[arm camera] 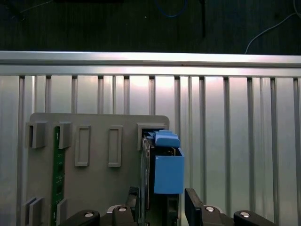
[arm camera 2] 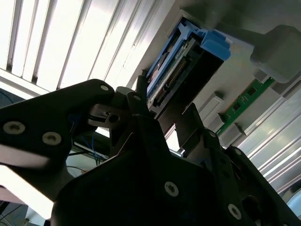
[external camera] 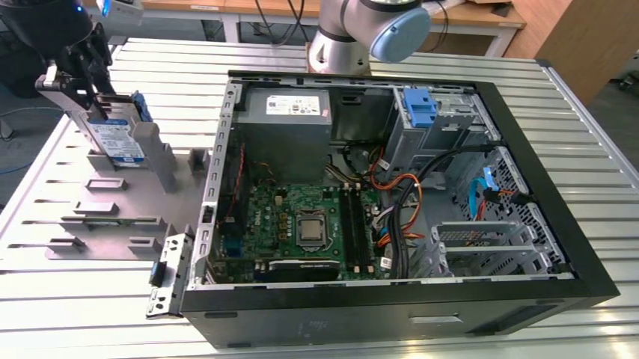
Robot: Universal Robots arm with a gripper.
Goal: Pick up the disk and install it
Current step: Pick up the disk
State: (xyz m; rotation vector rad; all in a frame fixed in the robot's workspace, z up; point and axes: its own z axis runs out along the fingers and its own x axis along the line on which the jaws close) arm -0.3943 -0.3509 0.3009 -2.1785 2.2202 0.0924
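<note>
**One disk, upright in its holder, flanked by the gripper**

One disk stands on edge in a slot of the grey holder. The holder lies on the slatted desk, just beside the open case on the exterior view's left. The disk's label faces outward and a blue rail runs along its edge.

The gripper hangs at the disk's top end. In the first wrist view the disk is seen edge-on. The gripper is spread there, with one of its fingers on each side of the disk and very close to it. Whether the fingers press on the disk cannot be told. The disk sits at the holder's outer end, and a green board stands in a slot well apart from it.

In the second wrist view the disk, with its blue carrier, lies straight ahead of the dark gripper body.

Inside the case a blue bracket sits at the far end.
</note>
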